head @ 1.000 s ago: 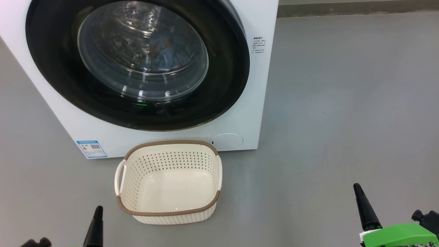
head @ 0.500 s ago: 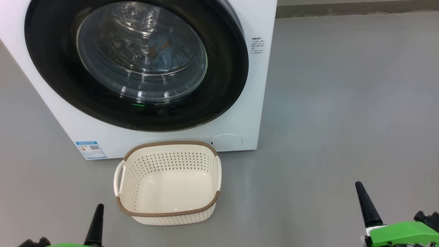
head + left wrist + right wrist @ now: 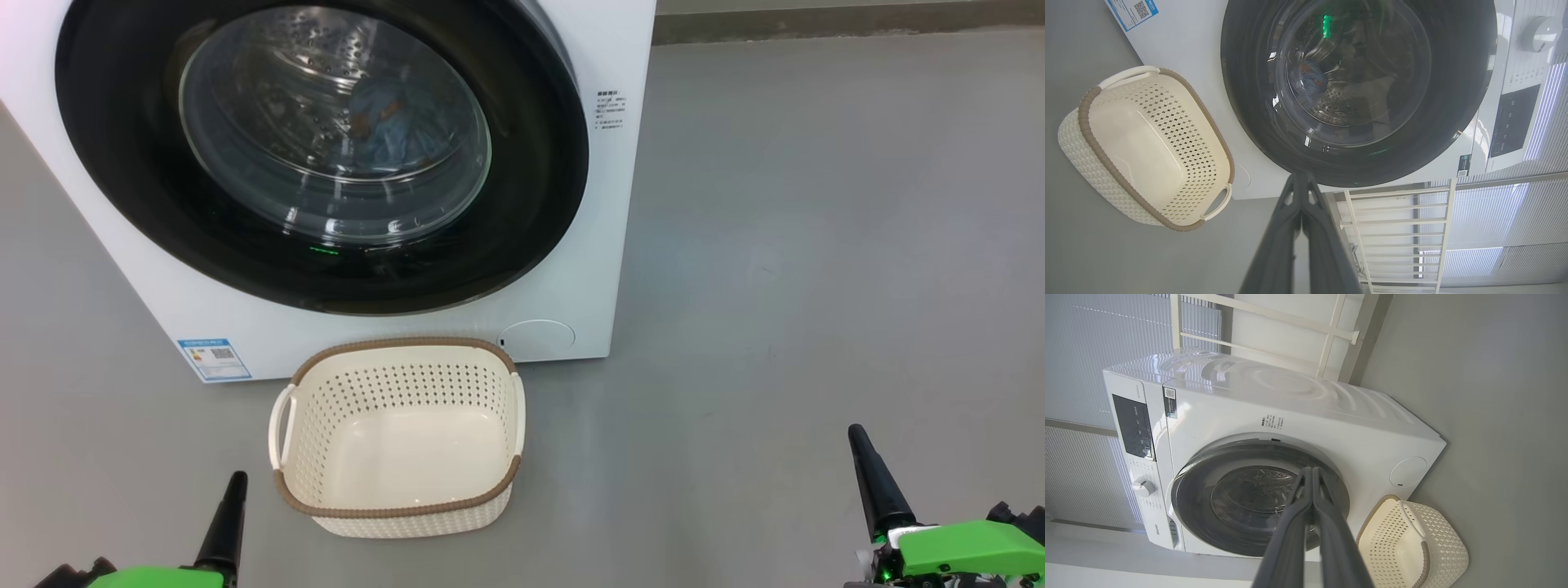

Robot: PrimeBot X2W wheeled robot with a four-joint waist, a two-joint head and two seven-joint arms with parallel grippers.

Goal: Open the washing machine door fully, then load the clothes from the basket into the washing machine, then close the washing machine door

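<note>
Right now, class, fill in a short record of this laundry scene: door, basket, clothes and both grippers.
washing machine door: closed
basket: empty, on the floor in front of the washing machine
clothes: light blue garment inside, seen through the door
left gripper: fingers shut, holding nothing, left of basket
right gripper: fingers shut, holding nothing, far right of basket

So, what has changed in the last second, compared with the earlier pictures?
Both grippers rose a little in the head view: the left gripper and the right gripper stand slightly higher, both shut and empty as before. The whole view also slid a little, so the camera moved, not the things. Unchanged: the washing machine door closed, the clothes inside the washing machine, the basket empty.
</note>
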